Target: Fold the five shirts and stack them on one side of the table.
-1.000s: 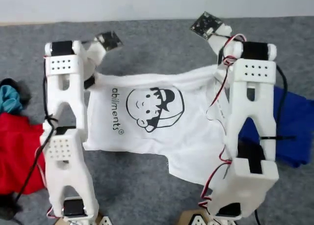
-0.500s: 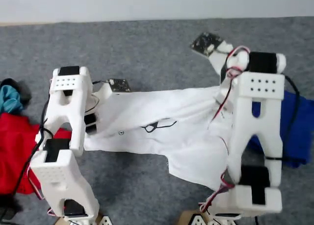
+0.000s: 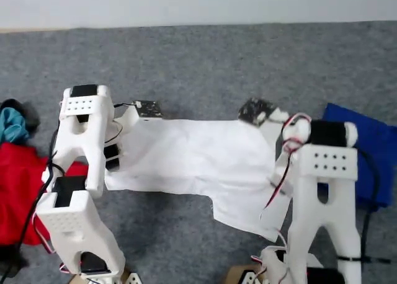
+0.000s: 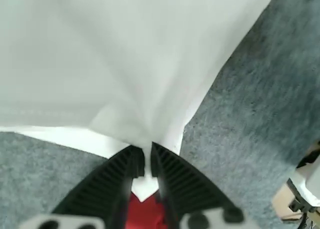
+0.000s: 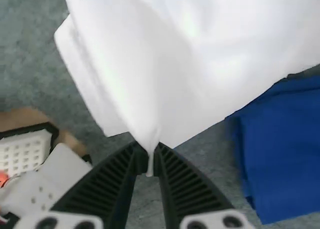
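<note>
White shirt, mid grey surface, long axis left to right; edge brought over to the near side, pinched at its left end by left pincer, right end by right pincer, both clamped on cloth.

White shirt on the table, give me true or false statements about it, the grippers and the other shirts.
The left gripper is shut on the white shirt. True.
The right gripper is open, off the cloth. False: it is shut on the white shirt too.
A blue shirt lies by the right arm. True.
The white shirt's upper face carries a picture. False: it is plain white.
The red shirt lies on the blue one. False: it lies apart, by the left arm.
</note>
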### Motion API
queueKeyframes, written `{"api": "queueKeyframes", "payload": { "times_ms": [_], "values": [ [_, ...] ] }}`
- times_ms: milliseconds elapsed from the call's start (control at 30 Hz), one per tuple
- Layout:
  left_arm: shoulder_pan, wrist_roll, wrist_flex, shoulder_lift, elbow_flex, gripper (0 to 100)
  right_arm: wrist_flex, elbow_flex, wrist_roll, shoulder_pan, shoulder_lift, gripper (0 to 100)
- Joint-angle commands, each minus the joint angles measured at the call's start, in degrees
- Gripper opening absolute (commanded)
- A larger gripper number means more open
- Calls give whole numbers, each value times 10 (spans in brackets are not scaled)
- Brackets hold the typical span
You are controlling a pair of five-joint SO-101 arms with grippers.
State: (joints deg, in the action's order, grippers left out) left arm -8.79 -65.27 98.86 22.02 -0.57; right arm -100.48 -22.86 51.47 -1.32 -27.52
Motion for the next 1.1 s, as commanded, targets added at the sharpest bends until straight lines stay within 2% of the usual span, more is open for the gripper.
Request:
{"api": "queueKeyframes", "payload": {
  "times_ms": [0, 200, 367, 433, 600, 700, 867, 1067],
  "values": [
    [-9, -9, 17, -30, -1, 6, -7, -48, 9, -11, -42, 10],
    [-6, -10, 17, -30, 21, 9, 45, -113, 10, -12, -53, 10],
    [-11, -11, 17, -33, 36, 88, 72, -133, 10, -33, -57, 17],
    [-16, -11, 17, -36, 36, 107, 74, -132, 10, -54, -58, 59],
    [-17, -7, 17, -37, 24, 131, 46, -84, -32, -92, -58, 267],
    [-18, -2, 17, -37, 0, 131, 31, -27, -49, -91, -57, 281],
    [-17, 56, 17, -37, -92, 131, 50, 32, -52, -75, -51, 281],
    [-11, 153, 11, -31, -217, 126, 160, 15, -62, -30, -34, 264]
  ]
}}
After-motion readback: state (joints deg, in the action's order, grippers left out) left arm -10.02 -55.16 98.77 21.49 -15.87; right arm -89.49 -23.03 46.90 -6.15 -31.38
